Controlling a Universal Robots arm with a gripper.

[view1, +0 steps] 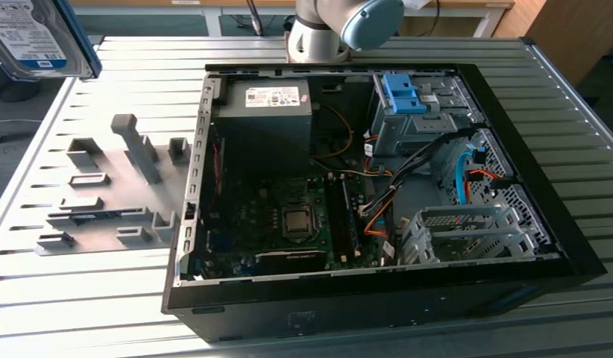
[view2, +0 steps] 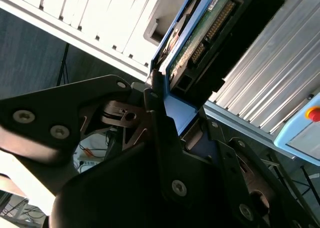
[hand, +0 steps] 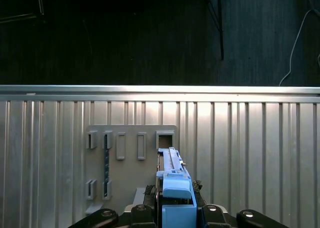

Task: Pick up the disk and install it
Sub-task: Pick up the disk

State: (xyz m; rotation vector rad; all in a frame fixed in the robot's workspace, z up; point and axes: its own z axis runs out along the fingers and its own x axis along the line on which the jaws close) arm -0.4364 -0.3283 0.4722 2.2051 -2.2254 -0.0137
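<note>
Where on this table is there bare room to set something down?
In the exterior view, bare slats of the table lie between the grey fixture plate and the near edge, and beyond the plate toward the far edge. The open computer case is crowded with cables. The gripper holds the disk.

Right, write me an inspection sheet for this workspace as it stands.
Surface: ribbed metal table, carrying the case and the holder plate.
Job's things: disk lifted off the table in the gripper; open computer case with its drive bay toward the exterior view's right.
Clutter: grey slotted holder plate beside the case.
Gripper: gripper shut on the disk's blue frame.
Cables: black, orange and blue cables inside the case.
Surroundings: dark floor beyond the table edge.
</note>
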